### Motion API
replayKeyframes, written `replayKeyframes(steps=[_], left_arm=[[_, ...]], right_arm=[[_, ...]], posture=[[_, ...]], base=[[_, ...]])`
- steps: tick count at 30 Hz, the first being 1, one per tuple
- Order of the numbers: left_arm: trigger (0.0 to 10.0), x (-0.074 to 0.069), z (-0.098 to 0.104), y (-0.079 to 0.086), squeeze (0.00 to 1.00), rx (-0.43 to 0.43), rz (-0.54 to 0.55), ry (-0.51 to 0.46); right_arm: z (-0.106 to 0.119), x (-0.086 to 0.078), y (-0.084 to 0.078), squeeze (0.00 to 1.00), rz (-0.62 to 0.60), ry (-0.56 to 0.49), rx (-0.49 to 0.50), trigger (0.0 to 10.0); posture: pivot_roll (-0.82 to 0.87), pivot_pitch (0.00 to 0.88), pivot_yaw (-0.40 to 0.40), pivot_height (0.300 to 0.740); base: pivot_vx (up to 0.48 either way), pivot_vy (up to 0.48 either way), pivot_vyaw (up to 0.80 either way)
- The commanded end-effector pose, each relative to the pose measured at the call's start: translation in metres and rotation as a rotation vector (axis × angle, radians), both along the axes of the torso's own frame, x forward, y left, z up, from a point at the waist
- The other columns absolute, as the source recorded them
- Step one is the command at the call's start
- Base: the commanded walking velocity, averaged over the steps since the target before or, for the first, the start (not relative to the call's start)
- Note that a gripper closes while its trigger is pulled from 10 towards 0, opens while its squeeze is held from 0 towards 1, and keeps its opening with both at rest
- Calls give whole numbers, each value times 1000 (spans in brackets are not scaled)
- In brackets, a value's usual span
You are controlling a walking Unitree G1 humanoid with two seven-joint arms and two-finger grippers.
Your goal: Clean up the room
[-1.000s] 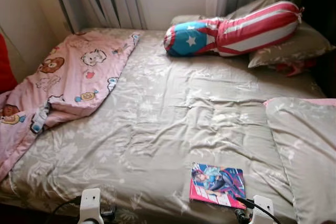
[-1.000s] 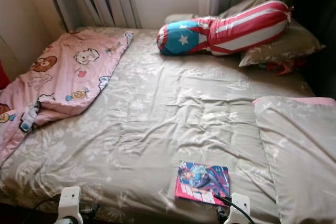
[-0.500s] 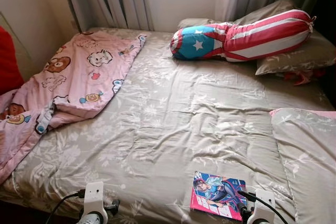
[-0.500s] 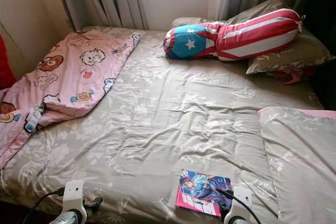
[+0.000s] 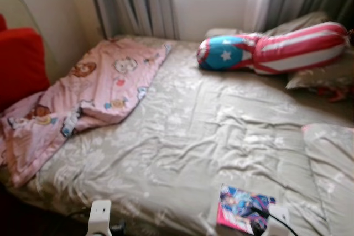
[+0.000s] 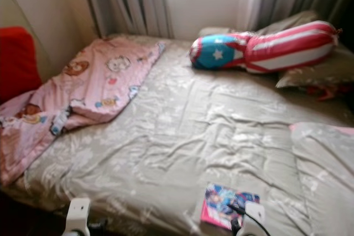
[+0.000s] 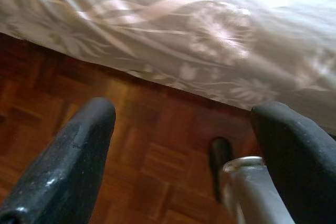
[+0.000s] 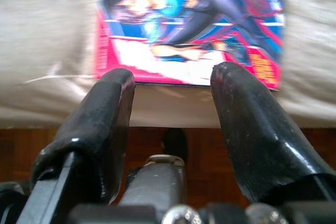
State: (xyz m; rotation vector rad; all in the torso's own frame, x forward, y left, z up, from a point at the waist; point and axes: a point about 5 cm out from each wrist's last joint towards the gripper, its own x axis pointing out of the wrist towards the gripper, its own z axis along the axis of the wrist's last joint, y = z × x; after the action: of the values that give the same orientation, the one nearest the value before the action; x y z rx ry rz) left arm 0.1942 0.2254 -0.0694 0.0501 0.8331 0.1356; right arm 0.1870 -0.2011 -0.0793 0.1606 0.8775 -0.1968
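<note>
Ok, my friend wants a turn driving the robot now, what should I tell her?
Right gripper: open, empty, at the bed's near edge, pointing at the comic book.
Left gripper: open, empty, low over the wooden floor beside the bed.
The comic book lies flat on the bed, untouched.
Pink blanket is rumpled across the bed's left side; the star-and-stripe pillow sits at the head.
Nothing tidied yet. Probably next: move left, toward the pink blanket.

The head camera has swung left and is slightly blurred now: the red cushion (image 5: 21, 62) at the left wall shows far more than a second ago. The bright pink-edged comic magazine (image 5: 241, 213) sits lower at the frame's foot, with the right gripper's (image 8: 170, 85) open black fingers pointing at its near edge.
</note>
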Motion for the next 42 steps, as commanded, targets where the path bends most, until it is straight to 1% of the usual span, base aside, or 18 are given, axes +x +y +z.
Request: replayKeyframes(steps=[1,7,13,18,31,42], left_arm=[[10000,-3,-2,-3,0,1,-10,15],[10000,-7,-5,-5,0,2,-11,22],[10000,-6,-5,-7,0,1,-21,22],[10000,-4,-4,-9,0,-10,-21,6],[10000,-8,-5,-4,0,5,-17,20],[10000,-9,-6,-6,0,-1,-18,17]], right_arm=[[-5,-10,-2,0,3,30,-6,10000],[-6,-15,-5,0,-28,36,2,10000],[-6,-16,-6,0,-33,37,2,10000],[-6,-14,-4,0,-16,40,3,10000],[-7,-14,0,0,4,49,6,10000],[-8,-16,-1,0,26,56,-1,10000]], posture=[[-92,0,18,740],[-103,0,19,740],[-119,0,20,740],[-121,0,20,740],[-116,0,30,740],[-111,0,21,740]], base=[[0,412,0],[0,447,0],[0,446,0],[0,445,0],[0,443,0],[0,442,0]])
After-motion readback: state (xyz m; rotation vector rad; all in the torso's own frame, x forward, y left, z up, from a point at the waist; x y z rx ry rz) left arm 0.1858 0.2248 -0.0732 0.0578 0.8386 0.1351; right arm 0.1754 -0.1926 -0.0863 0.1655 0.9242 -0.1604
